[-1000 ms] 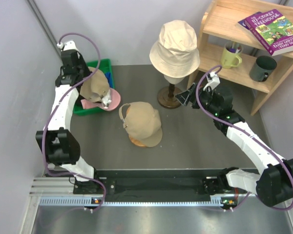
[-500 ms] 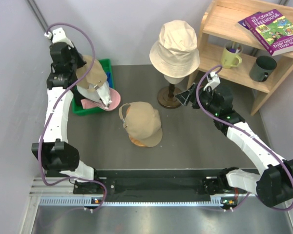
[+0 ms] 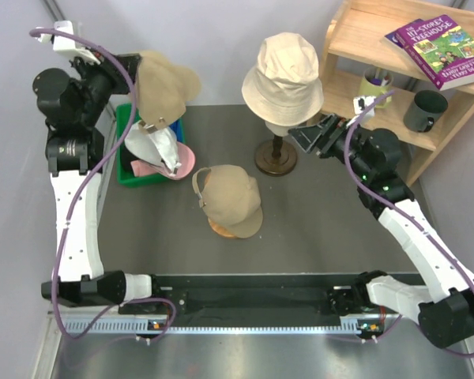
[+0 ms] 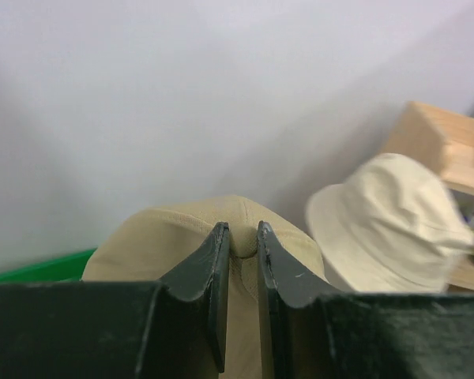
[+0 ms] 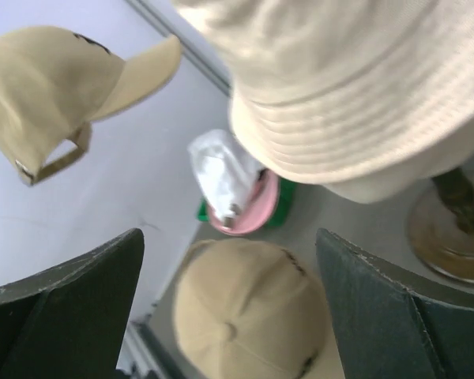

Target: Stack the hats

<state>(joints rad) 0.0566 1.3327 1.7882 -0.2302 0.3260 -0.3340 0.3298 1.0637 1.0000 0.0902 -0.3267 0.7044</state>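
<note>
The left gripper (image 4: 242,229) is raised high at the far left. Its black jaws are nearly closed and pinch a fold at the crown of a tan fabric baseball cap (image 3: 164,83). That cap hangs in the air above the green plastic bin (image 3: 129,172), clear of everything beneath it. Its brim points right, toward the cream fabric bucket hat (image 3: 284,73).

The bin stands at the far left of the dark grey table (image 3: 340,229). In it, a white fabric baseball cap (image 3: 152,146) stands tilted on top of a pink fabric baseball cap (image 3: 182,162), whose brim reaches past the bin's right side. A second tan baseball cap (image 3: 231,196) lies on the table near the middle, to the right of the bin and apart from it. A paler orange-tan edge shows under its near side, and I cannot tell what that is.

The bucket hat sits on a smooth cream head form (image 3: 280,126) atop a wooden stand with a round base (image 3: 274,158), at the far middle. The right gripper (image 5: 229,233) hovers just right of the head form, below the hat's brim, with its jaws spread wide and nothing between them. I cannot tell whether it touches the form. A light wooden shelf (image 3: 355,87) stands at the far right.
</note>
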